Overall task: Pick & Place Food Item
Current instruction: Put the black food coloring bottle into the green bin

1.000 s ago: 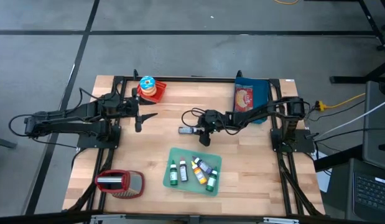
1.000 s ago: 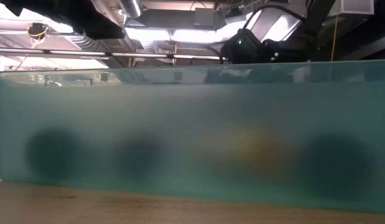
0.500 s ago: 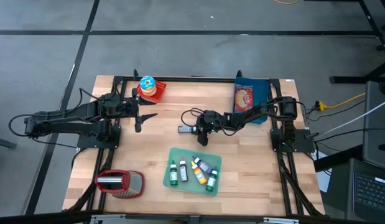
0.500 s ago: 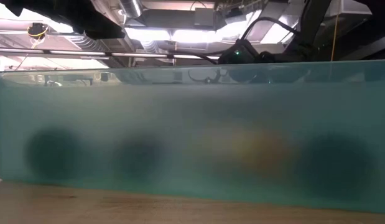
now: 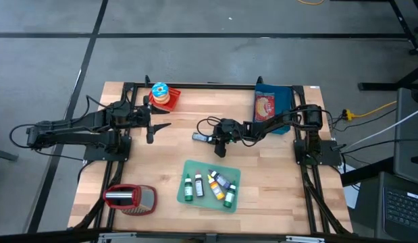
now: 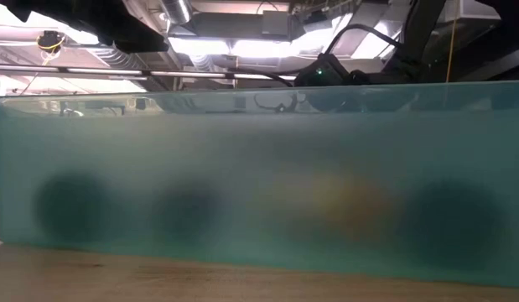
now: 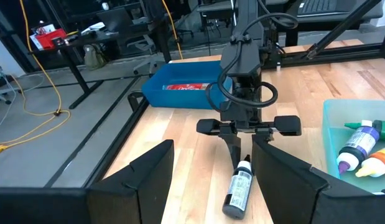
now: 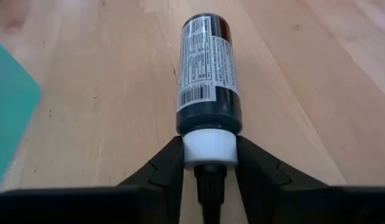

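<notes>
Floor (image 5: 195, 54): grey concrete, crossed by dark seam lines. Ceiling: exposed silver ducts (image 6: 179, 13) and bright light panels (image 6: 200, 46). Workbench (image 5: 175, 155): light wood planks, black metal frame (image 5: 209, 86). Yellow cable (image 7: 30, 93): trailing over the floor beside black desk legs (image 7: 74, 74). Red box (image 7: 46, 37): on a far desk. Laptop (image 5: 404, 202): at the right edge.

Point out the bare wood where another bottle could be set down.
Free: the strip between the grater and the teal tray, and the stretch from the tray to the table's right rail. Crowded: mid-table, where the right tool closes on the dark bottle, and the tray's bottles.
</notes>
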Controlling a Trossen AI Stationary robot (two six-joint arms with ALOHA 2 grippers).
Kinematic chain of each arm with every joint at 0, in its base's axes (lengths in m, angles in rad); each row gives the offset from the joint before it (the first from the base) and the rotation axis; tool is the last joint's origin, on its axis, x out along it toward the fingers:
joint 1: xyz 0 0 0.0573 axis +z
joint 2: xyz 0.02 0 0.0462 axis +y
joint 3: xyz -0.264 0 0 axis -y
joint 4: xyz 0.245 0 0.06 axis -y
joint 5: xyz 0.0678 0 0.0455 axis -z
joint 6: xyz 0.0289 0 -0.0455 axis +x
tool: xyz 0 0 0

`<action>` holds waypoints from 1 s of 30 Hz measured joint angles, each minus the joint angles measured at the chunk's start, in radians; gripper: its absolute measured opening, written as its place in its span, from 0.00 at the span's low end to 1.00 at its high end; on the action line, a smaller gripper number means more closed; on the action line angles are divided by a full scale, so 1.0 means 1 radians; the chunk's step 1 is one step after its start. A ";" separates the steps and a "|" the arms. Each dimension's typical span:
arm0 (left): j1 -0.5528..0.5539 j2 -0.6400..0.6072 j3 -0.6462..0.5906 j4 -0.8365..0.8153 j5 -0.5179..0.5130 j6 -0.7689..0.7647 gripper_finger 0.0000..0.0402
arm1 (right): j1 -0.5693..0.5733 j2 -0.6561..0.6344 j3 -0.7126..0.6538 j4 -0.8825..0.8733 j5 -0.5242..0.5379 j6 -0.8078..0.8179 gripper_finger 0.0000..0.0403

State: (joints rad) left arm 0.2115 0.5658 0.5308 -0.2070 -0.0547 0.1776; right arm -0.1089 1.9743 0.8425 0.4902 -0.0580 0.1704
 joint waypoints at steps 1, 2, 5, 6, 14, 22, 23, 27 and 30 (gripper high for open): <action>0.000 0.000 0.000 0.000 0.000 0.000 0.53 | 0.000 0.000 0.000 0.003 0.000 -0.002 0.28; 0.000 0.000 0.000 0.000 0.000 0.000 0.53 | 0.000 0.000 0.000 0.008 0.000 -0.003 0.28; 0.000 0.000 0.000 0.000 0.000 0.000 0.53 | 0.000 0.000 0.000 0.044 -0.010 -0.004 0.28; 0.000 0.000 0.000 0.000 0.000 0.000 0.53 | 0.000 0.000 0.000 0.063 -0.013 -0.007 0.28; 0.000 0.000 0.000 0.000 -0.001 0.000 0.53 | 0.017 -0.004 0.091 0.078 -0.180 -0.033 0.28; 0.000 0.000 0.000 0.000 -0.006 0.000 0.53 | 0.135 -0.005 0.235 -0.032 -0.335 -0.110 0.28; 0.000 0.000 0.000 0.000 -0.006 0.000 0.53 | 0.152 -0.005 0.252 -0.072 -0.344 -0.125 0.28; 0.000 0.000 0.000 0.000 -0.005 0.000 0.53 | 0.212 -0.005 0.288 -0.224 -0.348 -0.143 0.28; 0.000 0.000 0.000 0.000 -0.005 0.000 0.53 | 0.251 -0.005 0.288 -0.300 -0.330 -0.131 0.28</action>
State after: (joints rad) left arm 0.2115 0.5657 0.5308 -0.2070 -0.0601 0.1776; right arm 0.1418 1.9697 1.1305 0.1899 -0.3884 0.0390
